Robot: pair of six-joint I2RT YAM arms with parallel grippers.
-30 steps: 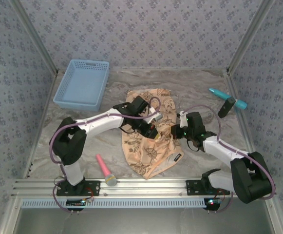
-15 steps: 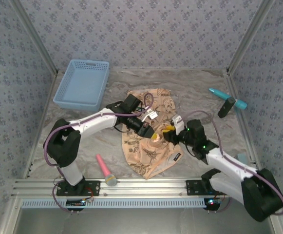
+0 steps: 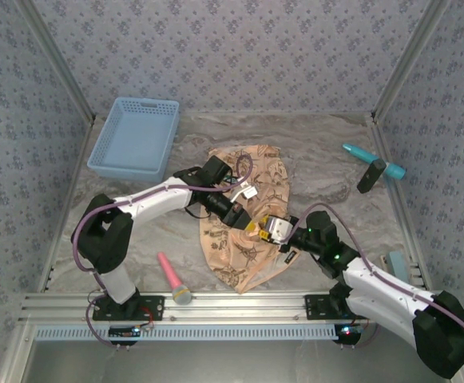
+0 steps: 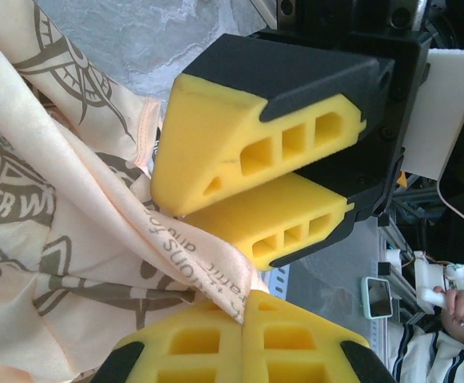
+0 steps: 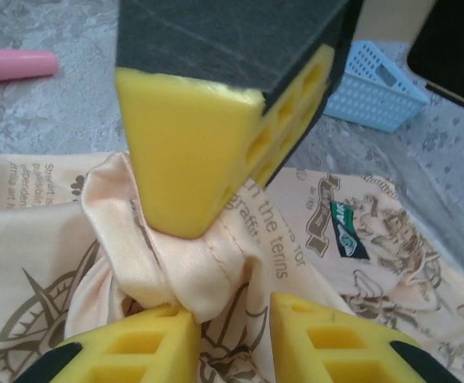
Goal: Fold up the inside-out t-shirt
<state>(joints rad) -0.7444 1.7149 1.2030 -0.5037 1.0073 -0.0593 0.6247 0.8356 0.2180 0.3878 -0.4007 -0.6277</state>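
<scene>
Left end effector [image 4: 243,302] is clamped on the t-shirt [image 3: 239,259] hem. Right end effector [image 5: 232,309] hangs part-open just beside. We judge: right closes on that hem, then left lets go.

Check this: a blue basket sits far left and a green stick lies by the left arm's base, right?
The stick is pink, not green, as the top view shows. The blue basket does sit far left.
</scene>
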